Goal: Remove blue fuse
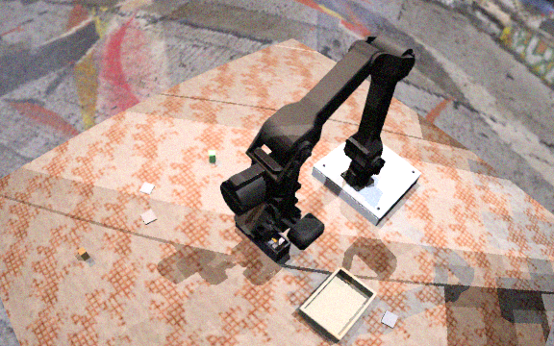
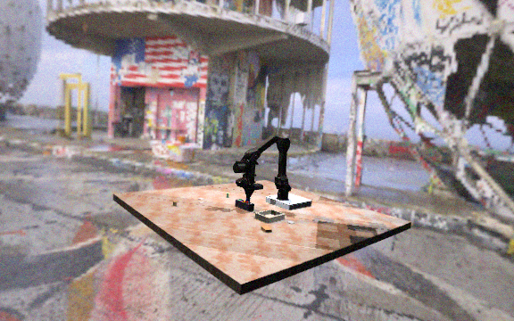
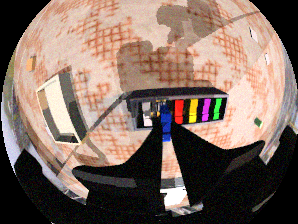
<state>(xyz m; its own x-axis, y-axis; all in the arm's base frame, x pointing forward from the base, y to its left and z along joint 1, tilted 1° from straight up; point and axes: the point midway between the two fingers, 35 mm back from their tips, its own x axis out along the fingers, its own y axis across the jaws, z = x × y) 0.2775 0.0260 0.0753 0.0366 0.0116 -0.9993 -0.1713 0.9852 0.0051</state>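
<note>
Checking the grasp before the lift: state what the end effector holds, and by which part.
The end effector is shut on the blue fuse, gripping its top end; its lower part sits at the fuse block.

black jointed arm [image 2: 261, 153] reaching down over small black block [image 2: 244, 205] | shallow pale square tray [image 2: 269, 216] sitting near-right

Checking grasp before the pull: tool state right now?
Tool: closed on the blue fuse, which sits at the fuse block.
</note>
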